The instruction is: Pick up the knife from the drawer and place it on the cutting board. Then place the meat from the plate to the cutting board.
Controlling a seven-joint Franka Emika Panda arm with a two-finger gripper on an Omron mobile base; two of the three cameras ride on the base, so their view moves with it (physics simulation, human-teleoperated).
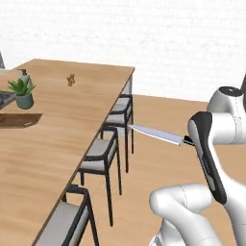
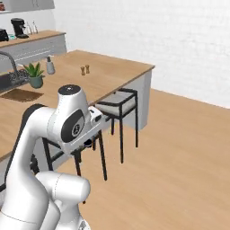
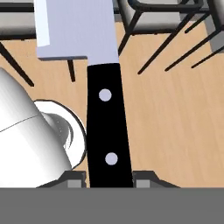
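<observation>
The gripper [image 3: 109, 177] is clamped on the knife [image 1: 156, 134] by its black handle. The blade sticks out level over the floor, pointing toward the stools [image 1: 103, 153] beside the counter [image 1: 57, 129].

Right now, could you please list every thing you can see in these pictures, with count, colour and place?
knife: one, silver blade with black handle, held in the air beside the stools, blade pointing toward the counter
counter: one, light wood top
stools: three, black frames with grey seats, along the counter's edge
potted plant: one, green in a grey-green pot, on the counter
shakers: two, small and brown, on the counter
coffee machine: one, black, on the far back counter
gripper: one, dark fingertips, shut on the knife's handle
</observation>
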